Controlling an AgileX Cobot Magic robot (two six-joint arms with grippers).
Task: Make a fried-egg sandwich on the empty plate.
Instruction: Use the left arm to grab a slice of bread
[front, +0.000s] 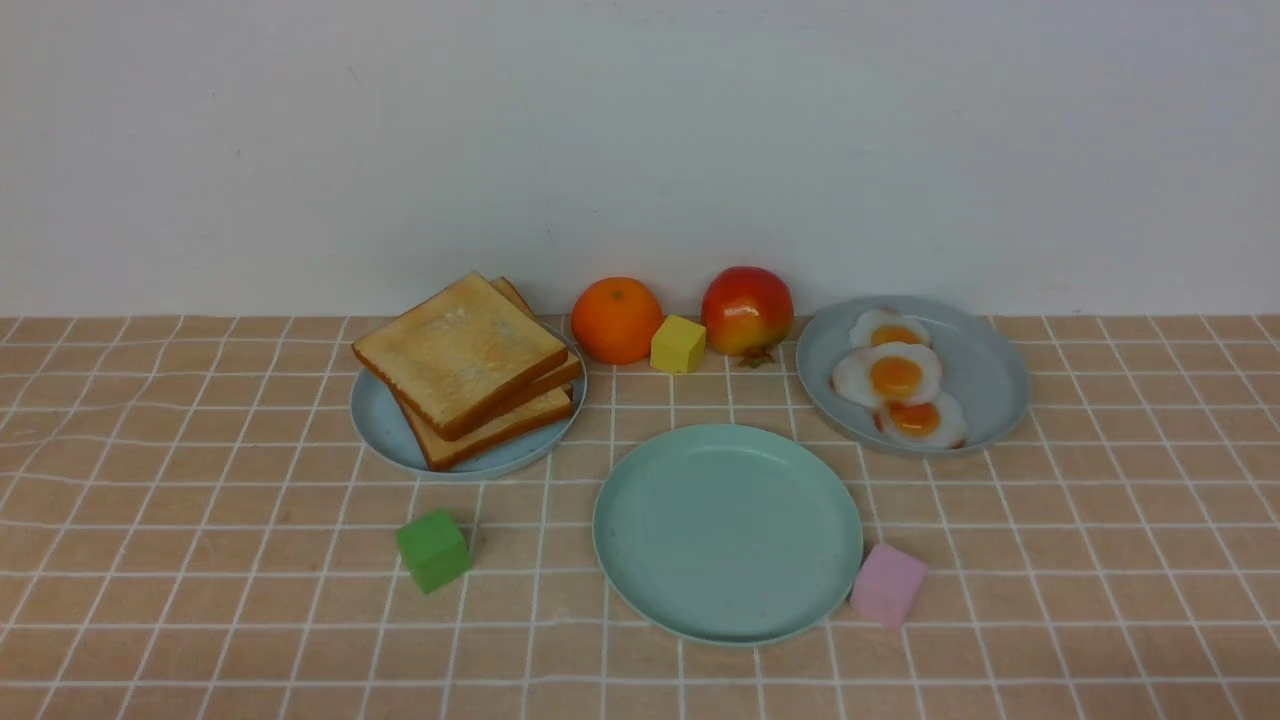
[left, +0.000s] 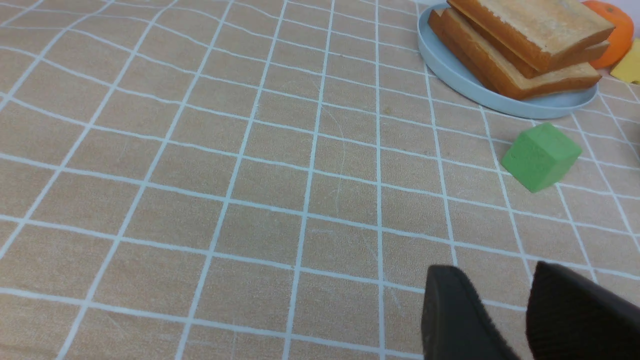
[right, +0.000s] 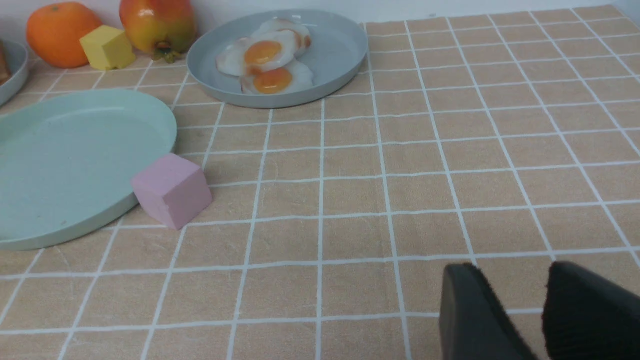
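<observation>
Start state: empty plate (front: 728, 530) sits bare at lower centre, nothing stacked yet.
Toast stack (front: 465, 365) upper left of it, fried eggs (front: 897, 377) upper right, presumably one supply per arm; both jaws parted, holding nothing.

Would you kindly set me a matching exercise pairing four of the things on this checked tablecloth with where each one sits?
Things:
1. stack of square golden-brown toast slices
2. white fried eggs with orange yolks
3. small pink cube
4. small yellow cube

Places:
A. between the round orange fruit and the red fruit
B. on the right-hand grey-blue round plate
C. beside the empty mint-green round plate
D. on the left-hand grey-blue round plate

Pairs: 1-D, 2-B, 3-C, 4-A.
</observation>
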